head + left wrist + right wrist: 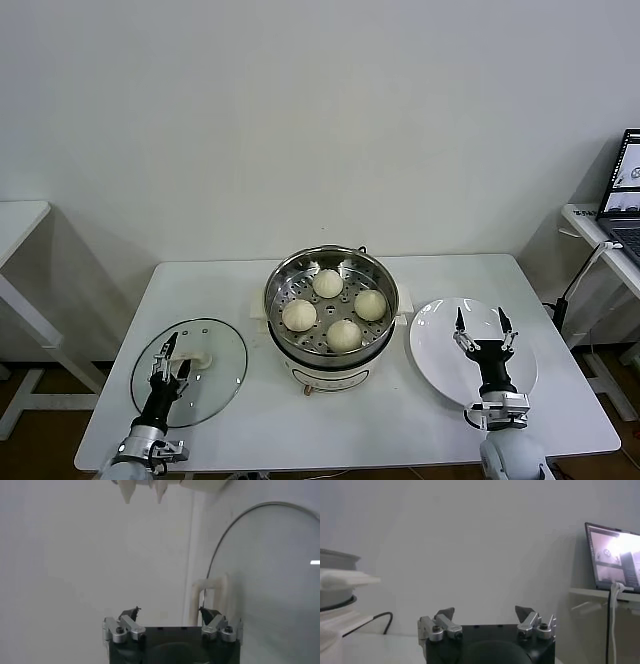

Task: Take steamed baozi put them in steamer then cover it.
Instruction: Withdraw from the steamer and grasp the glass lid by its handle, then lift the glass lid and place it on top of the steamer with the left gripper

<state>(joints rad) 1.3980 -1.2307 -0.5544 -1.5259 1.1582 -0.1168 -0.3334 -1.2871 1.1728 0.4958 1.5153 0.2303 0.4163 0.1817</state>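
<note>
The steamer (331,300) stands mid-table, shiny steel on a white base. Several cream-white baozi lie on its perforated tray, such as the far one (328,283) and the near one (344,335). The clear glass lid (205,385) with a white handle (203,357) lies flat on the table to the left. My left gripper (172,357) is open and empty, low over the lid beside the handle. The left wrist view shows the left gripper (170,613), the handle (212,587) just ahead and the lid glass (270,570). My right gripper (481,322) is open and empty above the bare white plate (440,345). It also shows in the right wrist view (485,614).
The white table (230,290) stands against a white wall. A laptop (625,190) sits on a side table at the right and shows in the right wrist view (612,555). Another side table (15,225) stands at the left. The steamer's side (335,580) and a dark cord (372,620) show in the right wrist view.
</note>
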